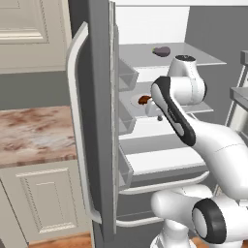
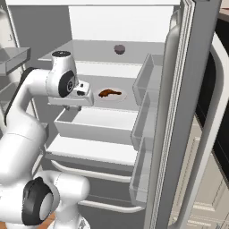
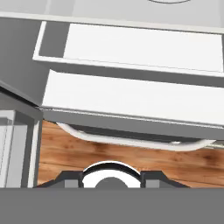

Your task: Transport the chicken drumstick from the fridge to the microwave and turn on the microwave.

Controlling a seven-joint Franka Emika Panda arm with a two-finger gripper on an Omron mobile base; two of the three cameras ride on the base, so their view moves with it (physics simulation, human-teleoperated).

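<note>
Fridge (image 2: pixel 188 112) door stood open; chicken drumstick (image 2: pixel 109 93) lay on plate (image 2: pixel 123 95), mid shelf. Fingers' state: can't tell, hand near plate.

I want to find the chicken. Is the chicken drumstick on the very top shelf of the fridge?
No, the chicken drumstick lies on a white plate one shelf below the top shelf.

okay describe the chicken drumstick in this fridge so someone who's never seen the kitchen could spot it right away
Start at the open fridge with its white interior. On the middle shelf, below the shelf holding a small dark purple item, sits a white round plate. The chicken drumstick lies on that plate: a small reddish-brown elongated lump, the only orange-brown thing in the fridge.
</note>
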